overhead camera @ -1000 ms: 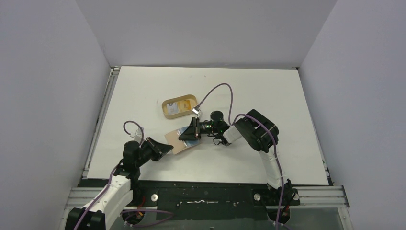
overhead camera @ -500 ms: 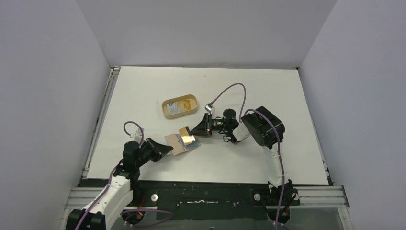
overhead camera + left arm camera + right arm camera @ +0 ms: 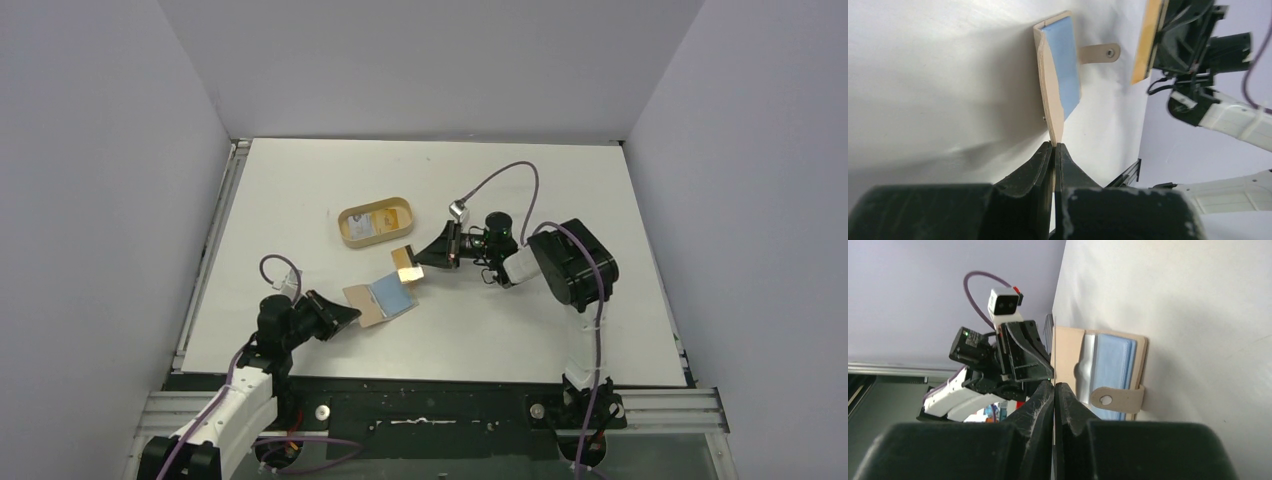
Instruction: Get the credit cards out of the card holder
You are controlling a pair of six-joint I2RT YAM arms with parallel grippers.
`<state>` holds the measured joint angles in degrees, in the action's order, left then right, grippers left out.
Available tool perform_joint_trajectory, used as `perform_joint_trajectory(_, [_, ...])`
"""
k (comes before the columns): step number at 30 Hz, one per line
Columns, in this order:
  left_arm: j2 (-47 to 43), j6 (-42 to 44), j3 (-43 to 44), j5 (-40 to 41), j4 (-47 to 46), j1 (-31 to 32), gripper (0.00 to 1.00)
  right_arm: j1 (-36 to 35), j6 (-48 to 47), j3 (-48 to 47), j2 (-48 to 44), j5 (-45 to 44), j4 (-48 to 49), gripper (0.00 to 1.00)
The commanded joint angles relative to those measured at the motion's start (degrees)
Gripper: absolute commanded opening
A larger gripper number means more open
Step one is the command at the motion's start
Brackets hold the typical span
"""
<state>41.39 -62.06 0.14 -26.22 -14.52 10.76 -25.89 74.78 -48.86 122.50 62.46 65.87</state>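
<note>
The right claw (image 3: 422, 257) is pinched shut on a thin gold-coloured card (image 3: 406, 264), held just beyond the open tan leather-like card holder (image 3: 366, 309). The left claw (image 3: 351, 312) clamps the holder's near corner above the white worktop (image 3: 560, 200). One card looks out; light blue sleeves show inside.

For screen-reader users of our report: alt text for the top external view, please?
The right gripper holds a gold card just apart from the open wallet, which the left gripper grips by its near corner; blue sleeves show inside. An oval tray lies farther back on the white table.
</note>
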Motion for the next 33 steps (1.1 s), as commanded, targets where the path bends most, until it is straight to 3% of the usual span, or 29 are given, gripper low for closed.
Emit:
perform_joint_trajectory(1, [-0.8,4.9,0.7,1.3,5.3,-0.4,0.00,1.2,-13.6,-6.6,-8.7,-0.3,-17.6,0.00])
perform_joint_trajectory(5, [-2.2,9.8,4.3,4.2,14.2,-0.4,0.00,0.7,-35.1,-20.1,-10.3,-6.1,-53.6,0.00])
perform_joint_trajectory(9, [-1.8,13.5,7.4,6.7,21.3,-0.5,0.11,0.7,-40.7,-31.6,-7.8,-11.2,-67.6,0.00])
perform_joint_trajectory(11, [-0.9,15.6,9.6,8.4,24.7,-0.5,0.12,0.5,-41.1,-36.1,-6.4,-13.7,-71.2,0.00])
perform_joint_trajectory(14, [0.0,18.1,12.5,9.6,27.8,-0.5,0.27,-0.1,-42.1,-43.0,-4.0,-17.2,-76.1,0.00])
perform_joint_trajectory(17, [0.5,19.7,15.0,10.8,29.9,-0.5,0.47,-0.9,-41.7,-48.1,-1.2,-19.1,-78.9,0.00])
perform_joint_trajectory(21, [0.9,19.6,16.1,12.4,30.4,-0.6,0.82,-1.9,-41.0,-55.0,2.9,-21.8,-82.1,0.00])
perform_joint_trajectory(24, [0.6,19.1,16.2,13.8,30.5,-0.7,0.87,-2.7,-40.0,-59.6,6.3,-23.7,-83.6,0.00])
perform_joint_trajectory(33, [-1.9,18.6,15.2,13.5,31.5,-0.7,0.88,-4.5,-36.5,-67.5,13.2,-25.7,-82.5,0.00])
